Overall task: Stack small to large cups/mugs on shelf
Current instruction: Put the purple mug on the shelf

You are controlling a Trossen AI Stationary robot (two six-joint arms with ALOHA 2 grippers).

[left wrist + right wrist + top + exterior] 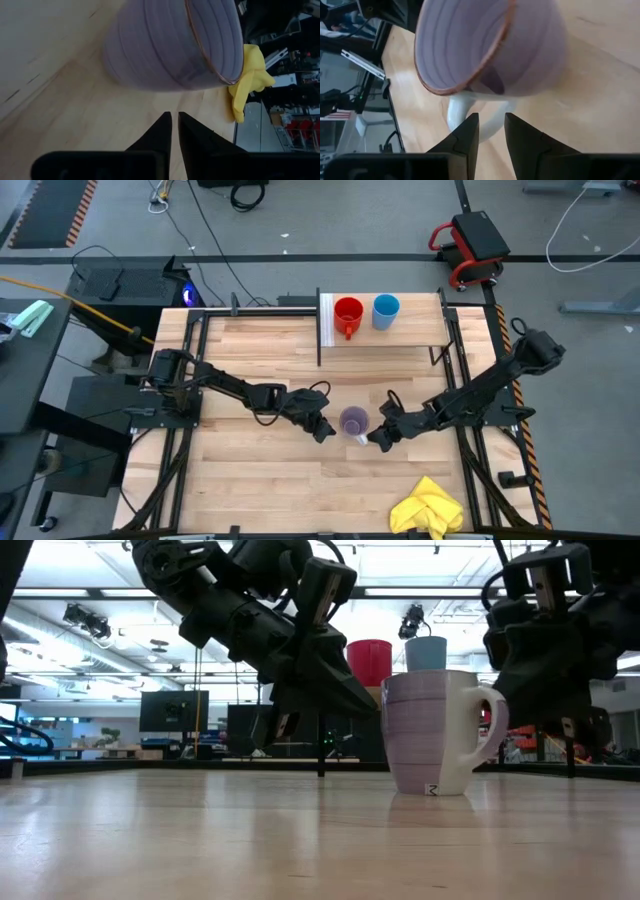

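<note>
The pale purple ribbed mug with a white handle (353, 421) is standing upright mid-table, handle pointing toward the right gripper (378, 438), slightly parted just beside it; the left gripper (325, 431) is waiting pressed together opposite.

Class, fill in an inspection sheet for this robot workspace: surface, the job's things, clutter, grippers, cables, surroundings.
Surface: plank table, bare wood at the front.
Job's things: red mug and light-blue cup upright on the shelf; purple mug, white handle, upright mid-table.
Clutter: yellow cloth at the front right corner.
Grippers: left gripper beside the purple mug, jaws nearly shut, empty; right gripper at its handle, jaws slightly apart, empty.
Cables: on the floor behind the table.
Surroundings: red-framed chair; people: nothing seen.
</note>
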